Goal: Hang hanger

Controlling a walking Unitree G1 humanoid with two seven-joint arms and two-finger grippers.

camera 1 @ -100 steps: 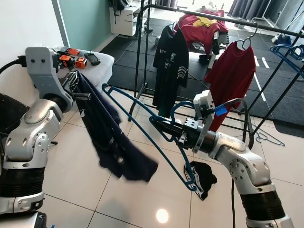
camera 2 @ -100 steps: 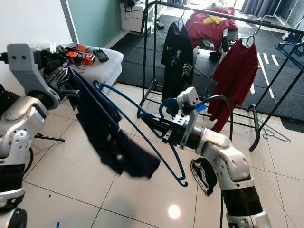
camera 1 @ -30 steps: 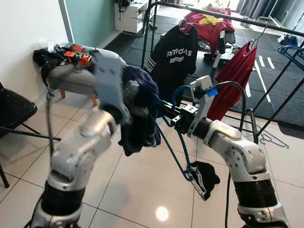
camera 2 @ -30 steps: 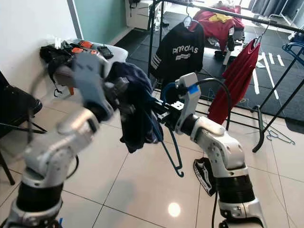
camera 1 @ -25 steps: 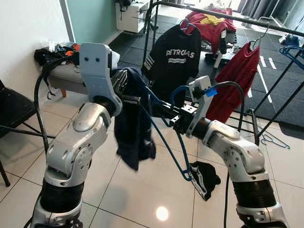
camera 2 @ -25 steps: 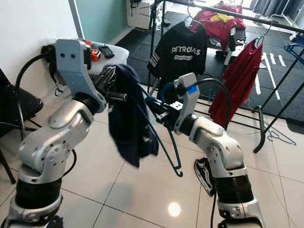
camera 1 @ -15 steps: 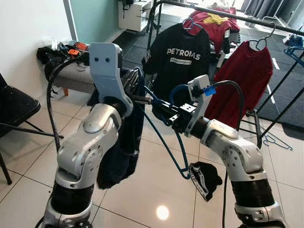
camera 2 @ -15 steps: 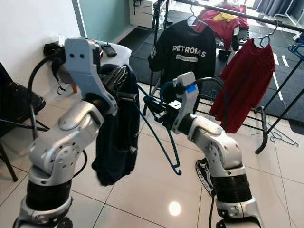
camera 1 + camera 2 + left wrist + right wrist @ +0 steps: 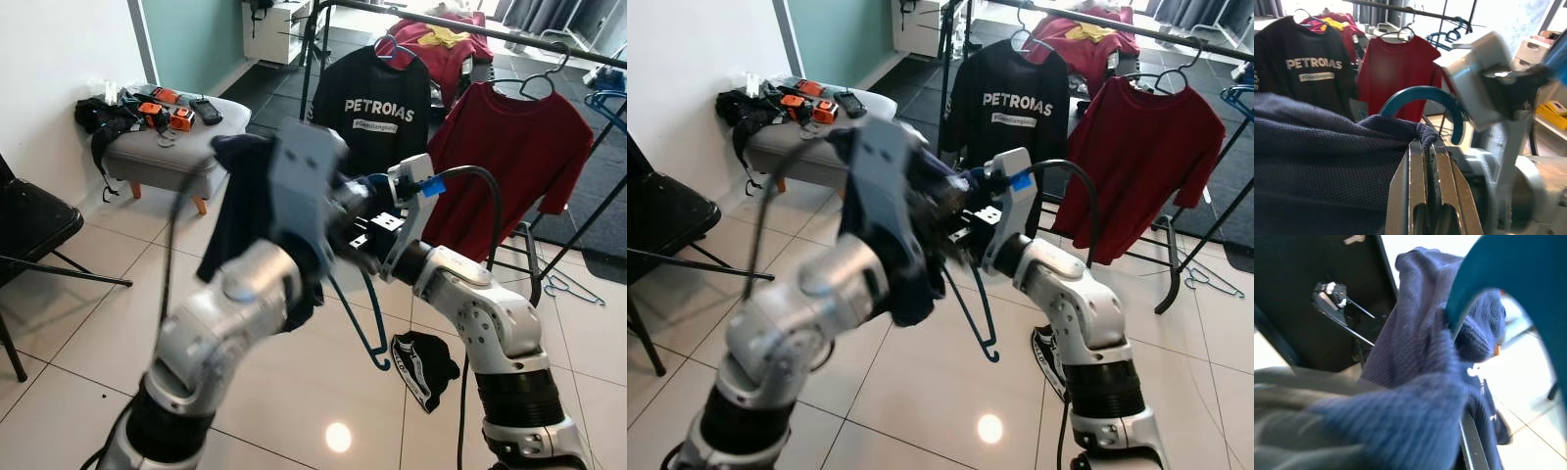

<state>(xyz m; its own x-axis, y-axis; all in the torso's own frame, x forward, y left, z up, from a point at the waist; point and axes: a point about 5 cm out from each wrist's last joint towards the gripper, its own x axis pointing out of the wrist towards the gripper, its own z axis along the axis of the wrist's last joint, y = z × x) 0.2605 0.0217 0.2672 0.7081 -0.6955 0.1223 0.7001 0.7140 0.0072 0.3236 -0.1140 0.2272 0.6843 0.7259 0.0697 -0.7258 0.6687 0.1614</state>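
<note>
Left end effector [image 9: 1431, 161] pinches the navy shirt [image 9: 240, 211] over the blue hanger [image 9: 370, 328], before a clothes rack [image 9: 470, 29]; right end effector's grip unclear.

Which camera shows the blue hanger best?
The right eye view: the blue hanger's lower part shows, down to a shoulder end. The left eye view shows it too, partly behind the left arm. Both wrist views catch just a curved piece against the navy shirt.

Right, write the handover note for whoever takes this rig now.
Left end effector: shut on the navy shirt, held up at chest height.
Right end effector: holds the blue hanger, a shoulder end hanging low over the floor; fingers hidden by the left arm.
Done: shirt and hanger brought together, fabric bunched against the hanger.
Left: finish seating the shirt, then hook the hanger on the rack, beside the black tee and red tee.
</note>
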